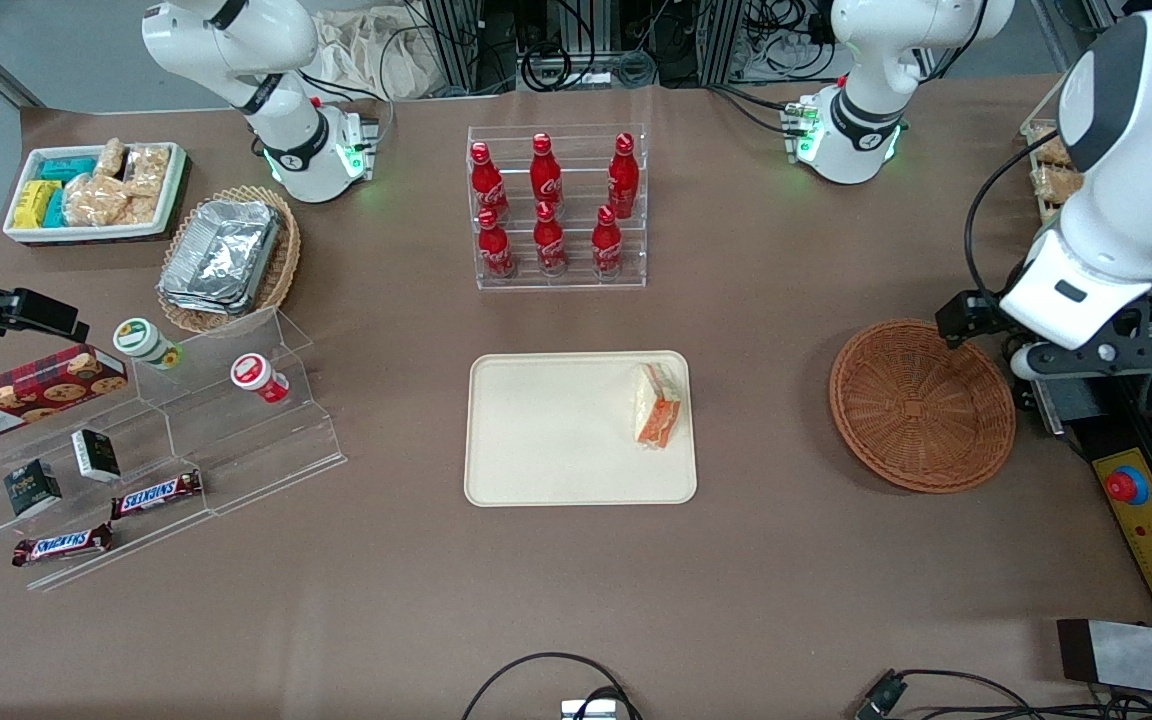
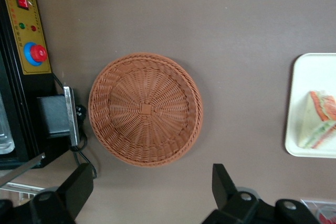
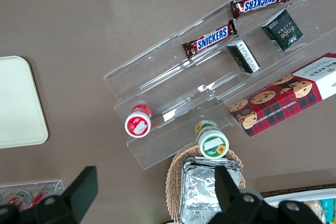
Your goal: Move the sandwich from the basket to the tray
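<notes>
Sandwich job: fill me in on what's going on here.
The sandwich already lies on the tray, at the tray's end nearest the basket. The basket sits empty, toward the working arm's end of the table. The left arm's hand is open, holds nothing, and hangs above the table beside the basket, clear of both it and the sandwich. By how things lie, the move from basket to tray looks done.

Front view high overhead; both wrist views downward, seemingly sharing the tray [image 2: 295,103] edge
</notes>
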